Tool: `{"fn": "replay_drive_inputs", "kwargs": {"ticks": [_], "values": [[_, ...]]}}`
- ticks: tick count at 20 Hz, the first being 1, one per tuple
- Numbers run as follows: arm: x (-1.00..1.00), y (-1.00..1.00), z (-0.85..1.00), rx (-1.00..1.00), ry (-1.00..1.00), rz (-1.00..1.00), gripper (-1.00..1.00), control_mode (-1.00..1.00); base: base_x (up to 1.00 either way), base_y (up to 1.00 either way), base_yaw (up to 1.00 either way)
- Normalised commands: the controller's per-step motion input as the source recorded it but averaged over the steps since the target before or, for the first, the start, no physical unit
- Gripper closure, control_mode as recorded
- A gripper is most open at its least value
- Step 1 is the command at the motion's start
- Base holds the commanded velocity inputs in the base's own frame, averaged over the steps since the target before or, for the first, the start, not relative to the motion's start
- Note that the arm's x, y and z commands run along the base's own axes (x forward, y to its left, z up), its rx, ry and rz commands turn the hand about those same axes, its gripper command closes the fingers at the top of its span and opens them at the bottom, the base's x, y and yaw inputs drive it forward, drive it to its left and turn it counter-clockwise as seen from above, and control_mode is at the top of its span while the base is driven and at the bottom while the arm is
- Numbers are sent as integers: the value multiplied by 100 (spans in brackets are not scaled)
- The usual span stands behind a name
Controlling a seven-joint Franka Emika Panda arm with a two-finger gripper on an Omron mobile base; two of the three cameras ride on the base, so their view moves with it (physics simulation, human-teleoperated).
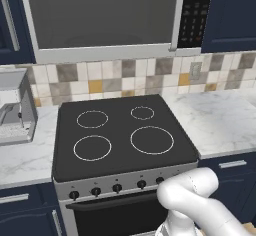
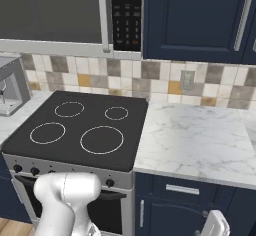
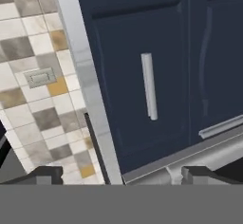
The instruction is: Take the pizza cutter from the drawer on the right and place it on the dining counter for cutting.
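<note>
My hand (image 3: 121,174) is spread wide, the two dark fingertips (image 3: 47,174) standing far apart at the bottom of the hand view, nothing between them and nothing touched. Past them I'm looking at the navy drawer front (image 3: 142,76) with a silver bar handle (image 3: 149,86), the pale counter edge beside it, and a patch of grey, white and ochre tiled wall (image 3: 33,76) with a grey outlet plate (image 3: 40,78) set in it. From the base, my white arm (image 1: 195,200) rises in front of the stove (image 1: 125,130), black top with four white ring burners and a row of dark knobs (image 1: 117,187) along its front edge. The drawer (image 2: 182,189) is shut, directly under the front edge of the marble counter (image 2: 195,140) to the right of the stove, its short silver bar lying horizontal. Above the stove hangs the microwave (image 1: 105,15); its keypad panel (image 2: 126,15) carries small markings too blurred for me to read. At the left end of the counter stands a grey appliance (image 1: 15,110) against the wall. Navy upper cabinets (image 2: 200,20) hang over the counter on the right.
</note>
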Motion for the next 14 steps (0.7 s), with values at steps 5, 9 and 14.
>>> {"fn": "replay_drive_inputs", "kwargs": {"ticks": [5, 9, 14], "values": [[34, 0, -12, 0, -7, -11, -100, -100, 0, 0, 0], [25, 1, -20, 0, -6, -10, -100, -100, 0, 0, 0], [17, 0, -16, 0, -5, -10, -100, -100, 0, 0, 0]]}}
